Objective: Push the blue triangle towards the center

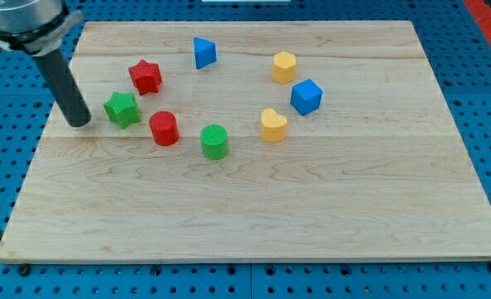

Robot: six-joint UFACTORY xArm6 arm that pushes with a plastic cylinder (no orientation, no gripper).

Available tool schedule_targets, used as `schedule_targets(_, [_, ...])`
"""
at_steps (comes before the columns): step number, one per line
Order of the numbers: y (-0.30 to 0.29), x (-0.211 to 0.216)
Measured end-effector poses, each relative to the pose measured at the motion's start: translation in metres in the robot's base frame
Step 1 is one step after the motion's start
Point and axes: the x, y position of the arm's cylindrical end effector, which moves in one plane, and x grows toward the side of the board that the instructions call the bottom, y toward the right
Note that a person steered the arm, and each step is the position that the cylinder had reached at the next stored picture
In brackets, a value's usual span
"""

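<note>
The blue triangle point(203, 52) stands near the view's top, left of the middle of the wooden board point(253, 224). My tip point(79, 123) rests on the board at the view's left, just left of the green star point(123, 109) and far to the lower left of the blue triangle. The dark rod rises from the tip up to the view's top left corner.
A red star point(145, 76) lies above the green star. A red cylinder point(164, 128) and a green cylinder point(215, 141) sit lower middle. A yellow hexagon point(284, 66), a blue cube point(306, 96) and a yellow heart point(272, 124) stand to the right.
</note>
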Motion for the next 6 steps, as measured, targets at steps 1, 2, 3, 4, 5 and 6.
schedule_targets(1, [-0.005, -0.058])
schedule_targets(2, [0.032, -0.092])
schedule_targets(3, [0.06, -0.108])
schedule_targets(4, [0.059, -0.127])
schedule_targets(5, [0.082, -0.171])
schedule_targets(6, [0.118, -0.174])
